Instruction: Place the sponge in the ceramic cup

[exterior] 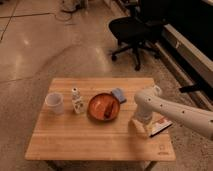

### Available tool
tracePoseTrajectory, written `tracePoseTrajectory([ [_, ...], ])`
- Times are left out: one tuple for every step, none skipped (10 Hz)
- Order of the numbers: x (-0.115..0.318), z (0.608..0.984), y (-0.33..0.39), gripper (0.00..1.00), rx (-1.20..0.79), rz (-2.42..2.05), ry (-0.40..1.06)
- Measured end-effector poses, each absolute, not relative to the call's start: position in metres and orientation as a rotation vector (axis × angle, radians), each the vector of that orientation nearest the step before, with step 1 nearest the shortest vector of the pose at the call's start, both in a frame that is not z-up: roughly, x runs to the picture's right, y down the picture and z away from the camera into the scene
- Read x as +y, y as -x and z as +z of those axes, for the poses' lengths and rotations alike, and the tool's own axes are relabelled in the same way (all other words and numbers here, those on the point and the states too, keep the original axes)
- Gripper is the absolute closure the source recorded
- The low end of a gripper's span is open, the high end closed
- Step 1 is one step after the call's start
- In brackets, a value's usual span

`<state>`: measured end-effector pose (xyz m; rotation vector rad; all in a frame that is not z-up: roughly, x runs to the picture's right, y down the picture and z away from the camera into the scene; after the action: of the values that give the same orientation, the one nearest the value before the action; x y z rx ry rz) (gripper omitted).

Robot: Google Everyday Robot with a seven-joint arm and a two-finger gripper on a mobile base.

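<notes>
**Sponge by the bowl, cup at the far left end**

Camera view: The sponge (119,95) lies flat on the counter (75,142), just beside the far right rim of the orange bowl (104,106); whether it touches the rim I cannot tell. The ceramic cup (54,102) stands upright near the left end, well apart from the sponge, which is plainly not inside it. The claw (141,126) hangs low over the right part of the counter, nearer the camera than the sponge. How far open it is I cannot tell, nor whether it has hold of anything; it does not have the sponge.

As I judge it, the work in hand is getting the sponge into the claw. That calls for coming down from above and taking the block across its narrow sides, keeping clear of the bowl's rim. The carry to the cup should then run high.

A small white bottle (76,100) and the bowl stand between sponge and cup, so a low sweep could tip the bottle. A flat red-white-black box (161,125) lies just beside the claw, partly under the arm, and could be nudged. An office chair (131,29) stands on the floor beyond, out of the way.
</notes>
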<state>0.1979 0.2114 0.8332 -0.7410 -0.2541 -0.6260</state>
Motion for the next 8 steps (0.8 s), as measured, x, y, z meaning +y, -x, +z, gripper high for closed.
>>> tracePoseTrajectory([
  [0.209,0.832,-0.197,0.2,-0.256,-0.628,0.737],
  [0.197,0.826,-0.192,0.2,-0.263,-0.645,0.721],
  [0.185,0.822,-0.184,0.2,-0.27,-0.662,0.701],
  [0.171,0.818,-0.173,0.2,-0.277,-0.69,0.678],
  [0.157,0.814,-0.164,0.2,-0.282,-0.715,0.66],
  [0.143,0.812,-0.154,0.2,-0.287,-0.747,0.642],
  [0.136,0.813,-0.147,0.2,-0.29,-0.773,0.634],
  [0.124,0.817,-0.139,0.2,-0.294,-0.811,0.618],
])
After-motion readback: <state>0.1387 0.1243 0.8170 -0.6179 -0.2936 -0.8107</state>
